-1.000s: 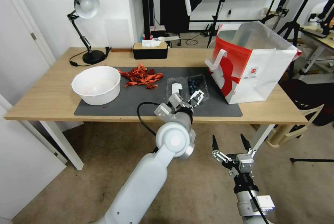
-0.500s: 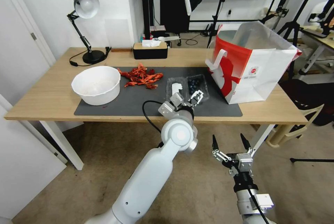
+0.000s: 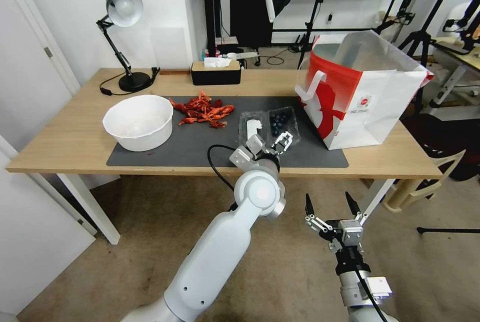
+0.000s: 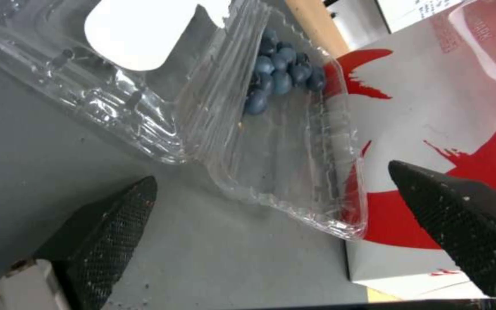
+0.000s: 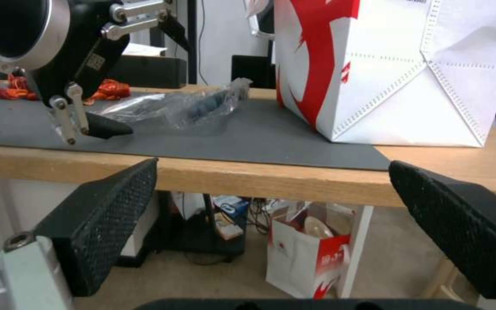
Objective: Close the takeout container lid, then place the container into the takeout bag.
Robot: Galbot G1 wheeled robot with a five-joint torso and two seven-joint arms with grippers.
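Left gripper poised, fingers apart, at the near edge of the open takeout container.

Head view: the left gripper sits over the grey mat, jaws spread, with the takeout container just beyond its tips and the lid lying flat beside it, white label up; the takeout bag stands beyond and to the gripper's right, and the right gripper hangs below the table edge with its fingers apart. Left wrist view: between the two spread fingers lies the clear tray with blueberries heaped at its far end, nothing gripped, the bag touching or just beside the tray. Right wrist view: beyond its own open fingers, the container rests on the mat between the left gripper and the bag.
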